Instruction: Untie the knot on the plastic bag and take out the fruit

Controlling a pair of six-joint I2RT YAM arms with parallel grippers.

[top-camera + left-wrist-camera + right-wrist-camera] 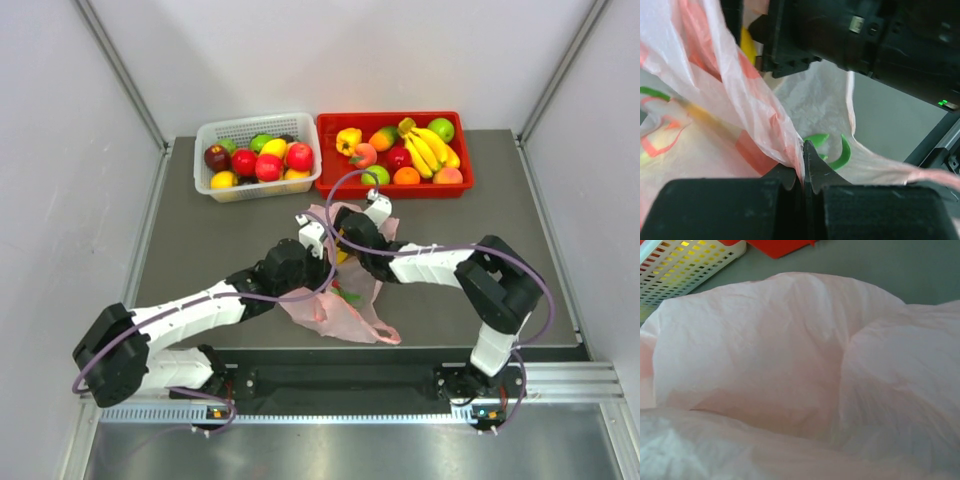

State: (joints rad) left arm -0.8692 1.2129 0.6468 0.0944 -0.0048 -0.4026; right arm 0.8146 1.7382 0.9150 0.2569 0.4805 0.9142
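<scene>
The pink plastic bag lies crumpled at the middle of the table, between both arms. My left gripper is shut on a fold of the bag's thin film, its jaws pressed together on the plastic. Green tips of a fruit and a bit of yellow fruit show through the bag's mouth. My right gripper reaches into the bag from the right. Its view is filled by pink plastic, which hides its fingers. I cannot make out the knot.
A white basket of fruit and a red tray of fruit stand side by side at the back of the table. One loop handle of the bag trails toward the table's near edge. The right arm's black body hangs close above my left gripper.
</scene>
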